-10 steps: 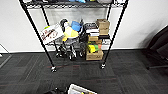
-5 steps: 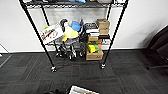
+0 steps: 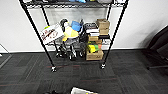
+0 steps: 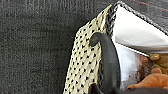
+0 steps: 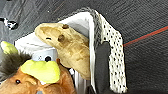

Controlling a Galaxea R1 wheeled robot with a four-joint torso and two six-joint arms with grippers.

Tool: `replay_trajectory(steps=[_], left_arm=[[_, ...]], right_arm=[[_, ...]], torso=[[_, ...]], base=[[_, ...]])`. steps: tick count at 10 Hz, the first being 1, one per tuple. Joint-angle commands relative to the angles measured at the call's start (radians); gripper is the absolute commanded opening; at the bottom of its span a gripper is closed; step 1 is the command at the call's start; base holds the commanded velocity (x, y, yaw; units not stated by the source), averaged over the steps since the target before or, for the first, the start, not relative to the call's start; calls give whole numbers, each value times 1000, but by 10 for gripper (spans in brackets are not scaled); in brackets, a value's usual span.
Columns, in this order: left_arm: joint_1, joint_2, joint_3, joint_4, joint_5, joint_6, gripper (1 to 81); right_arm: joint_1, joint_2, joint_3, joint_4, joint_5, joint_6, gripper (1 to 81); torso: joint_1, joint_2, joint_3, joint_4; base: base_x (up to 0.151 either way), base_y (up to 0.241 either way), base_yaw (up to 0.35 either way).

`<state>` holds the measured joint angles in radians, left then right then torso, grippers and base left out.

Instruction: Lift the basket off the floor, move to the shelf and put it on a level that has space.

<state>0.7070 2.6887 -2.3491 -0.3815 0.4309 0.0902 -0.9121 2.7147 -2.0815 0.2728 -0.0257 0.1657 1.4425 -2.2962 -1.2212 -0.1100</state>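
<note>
dark-specked cream woven basket (image 5: 111,57), dark rim, white lining

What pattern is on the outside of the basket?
Cream weave dotted with small dark specks on the basket, under a dark braided rim; the left wrist view shows it best.

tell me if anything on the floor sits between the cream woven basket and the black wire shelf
Nothing visible does. The cream-white woven basket shows at the head view's lower edge, and the dark grey carpet floor between it and the tall black wire shelf looks bare. The shelf's lower level is crowded with boxes and clutter.
</note>
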Motion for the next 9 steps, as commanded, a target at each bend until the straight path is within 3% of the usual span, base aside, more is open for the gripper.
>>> replay_trajectory(steps=[1, 4, 5, 6, 9], left_arm=[[-108, -85, 97, -39, 57, -9, 10], [-106, -140, 194, -51, 52, -10, 10], [-105, -141, 197, -53, 54, -10, 10], [-105, -137, 197, -53, 54, -10, 10], [-97, -133, 198, -54, 55, -10, 10]], right_arm=[[81, -37, 40, 22, -39, 5, 10], [81, -78, 75, 23, -40, 5, 10], [78, -98, 95, 23, -40, 6, 10], [77, -109, 107, 22, -40, 6, 10], [66, -158, 130, 22, -39, 6, 10]], torso=[[-64, 100, 0, -2], [-76, 120, 0, 50], [-95, 152, 65, 54], [-114, 184, 99, 54], [-161, 259, 149, 54]], base=[[0, 0, 0], [0, 0, 0], [0, 0, 0], [0, 0, 0], [0, 0, 0]])
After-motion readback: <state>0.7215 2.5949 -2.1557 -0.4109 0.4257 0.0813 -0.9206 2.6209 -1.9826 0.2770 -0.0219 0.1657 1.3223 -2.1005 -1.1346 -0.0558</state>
